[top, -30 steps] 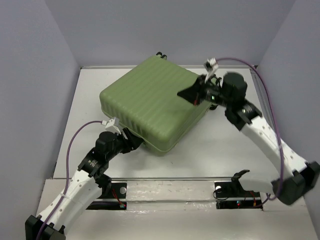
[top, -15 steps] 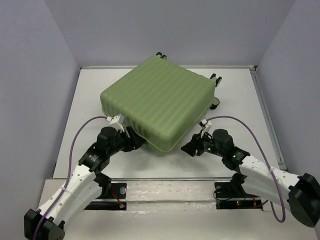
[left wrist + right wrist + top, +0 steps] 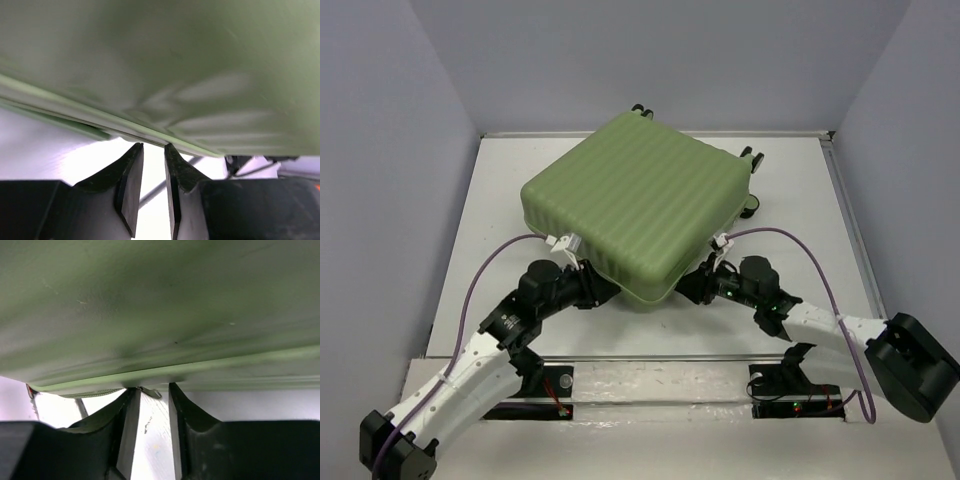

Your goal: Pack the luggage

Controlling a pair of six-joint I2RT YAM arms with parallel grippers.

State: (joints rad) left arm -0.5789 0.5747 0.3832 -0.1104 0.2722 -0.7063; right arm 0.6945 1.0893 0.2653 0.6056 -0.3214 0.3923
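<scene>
Suitcase (image 3: pixel 630 205) lies flat and closed, mid-table (image 3: pixel 500 200). We note left claw (image 3: pixel 153 149) and right claw (image 3: pixel 151 391) narrowly parted, tips against its near rim, nothing between the left's, a small tab at the right's.

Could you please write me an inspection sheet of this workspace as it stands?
Surface: white table, with the luggage lying askew on it.
Job's things: green luggage, closed and flat, ribbed shell up; black wheels on its far and right sides.
Clutter: nothing seen.
Grippers: left gripper at the near-left rim, jaws slightly parted, nothing between them. Right gripper at the near-right rim, jaws slightly parted; a small tab sits at its tips, grip unclear.
Cables: left purple cable and right purple cable each loop free beside the luggage.
Surroundings: plain grey walls on three sides.
</scene>
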